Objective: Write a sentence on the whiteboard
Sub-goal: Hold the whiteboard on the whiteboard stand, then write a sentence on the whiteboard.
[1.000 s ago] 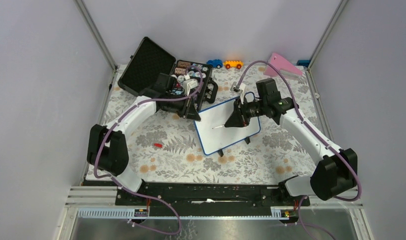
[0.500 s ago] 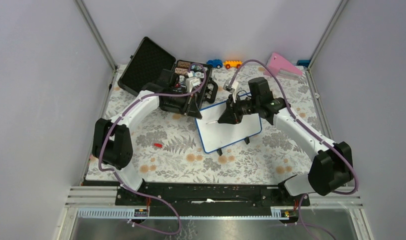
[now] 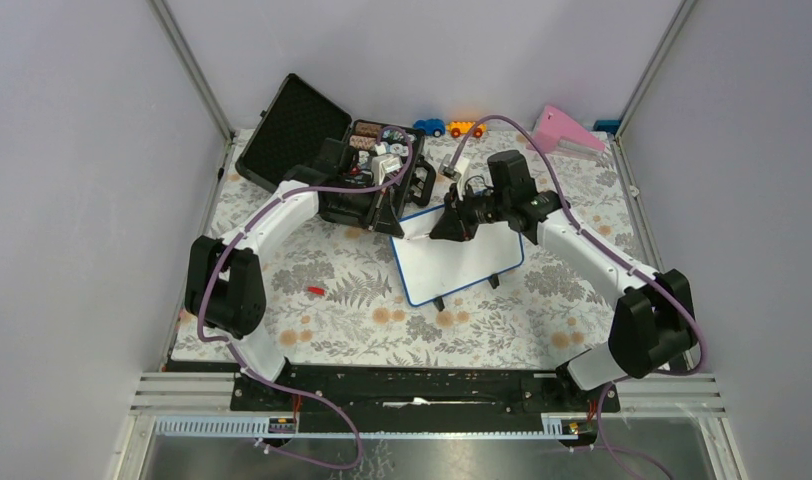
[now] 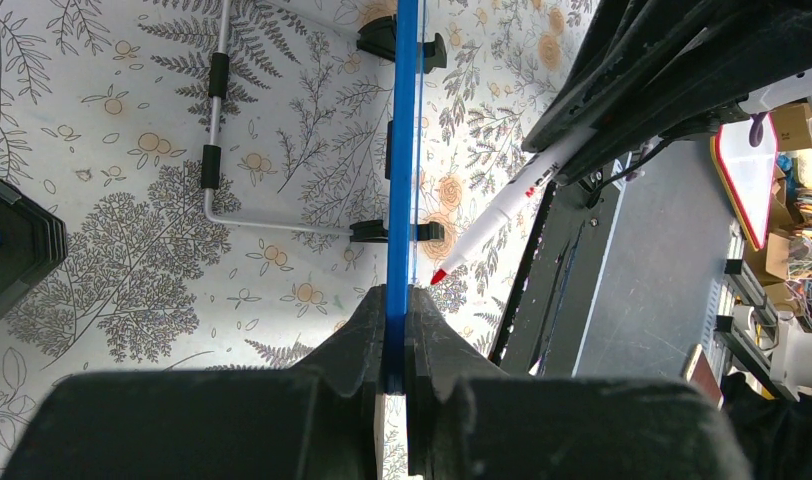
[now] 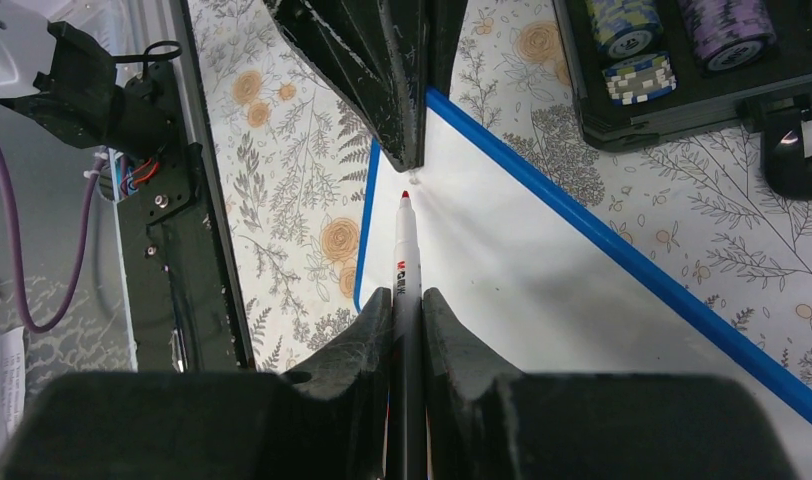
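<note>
The whiteboard (image 3: 467, 262), white with a thin blue frame, stands tilted on its feet mid-table. Its face shows no red letters; the sentence is not visible. My left gripper (image 3: 391, 229) is shut on the board's upper left corner. In the left wrist view it (image 4: 395, 300) clamps the blue edge (image 4: 403, 150). My right gripper (image 3: 442, 231) is shut on a white marker (image 5: 406, 255). The marker's red tip (image 5: 405, 195) points at the board's white face (image 5: 542, 300) close to the left gripper's fingers (image 5: 387, 70). Whether the tip touches is unclear.
An open black case (image 3: 317, 150) with poker chips (image 5: 637, 50) stands just behind the board. Two toy cars (image 3: 449, 128) and a pink wedge (image 3: 567, 130) lie at the back edge. A small red cap (image 3: 315, 290) lies on the floral mat at the left.
My right gripper has carried the marker left and back across the board toward its upper left corner. The left arm shifted slightly at first, still gripping the board.
</note>
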